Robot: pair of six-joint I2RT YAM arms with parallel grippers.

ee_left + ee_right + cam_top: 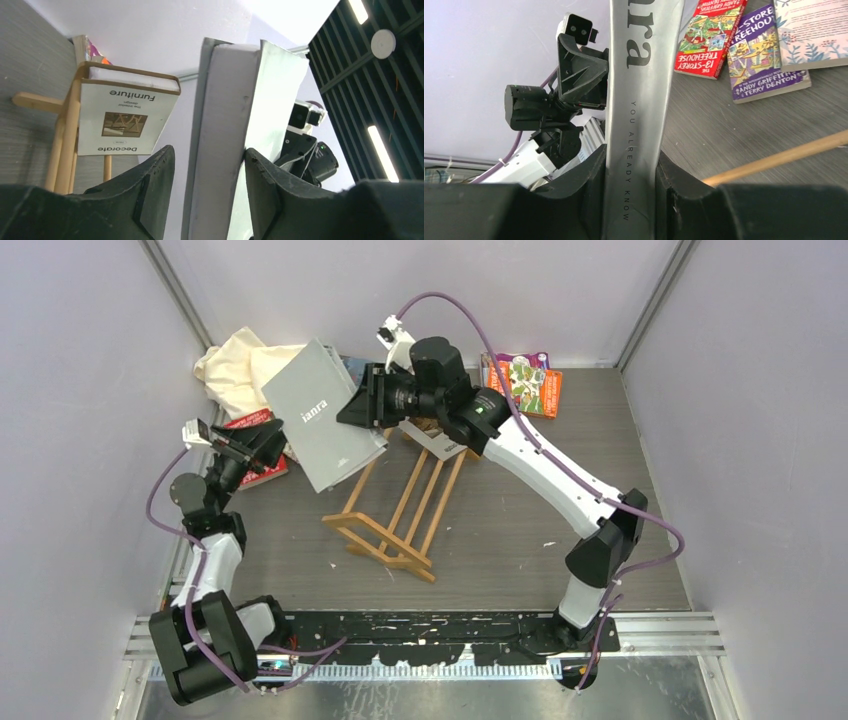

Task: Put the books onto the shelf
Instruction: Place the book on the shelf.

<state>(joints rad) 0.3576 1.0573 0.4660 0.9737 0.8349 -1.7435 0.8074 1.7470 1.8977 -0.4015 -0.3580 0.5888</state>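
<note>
While the right claw (630,165) clamps the grey book (318,415) by its right-hand edge, both fingers pressed flat on the covers, the left claw (209,165) straddles the opposite edge. On the left wrist view one finger (265,190) touches the book. The other stands off it by a thin gap, so the jaws are slack, not gripping.

Grey book: held off the table (520,530) between the two arms, tilted, its cover facing up. Cover lettering reads "ianra" from above and "YOU ALREADY KNOW" on the right wrist view. Its lower corner overlaps the far left of the wooden rack (400,510) in the top view; whether they touch, I cannot tell.

Rack: mid-table, slats running away from the arm bases. The Decorate book (125,120) sits in its far end frame, leaning.

Loose books on the table:
- An orange-and-green pile (525,380) lies at the far right, well apart from the rack.
- The red 13-Story Treehouse book (709,35) and a purple Treehouse book lie flat, just beside one another, a white floral book partly on top of the purple one.

Cream cloth (235,365): bunched in the far left corner.
</note>
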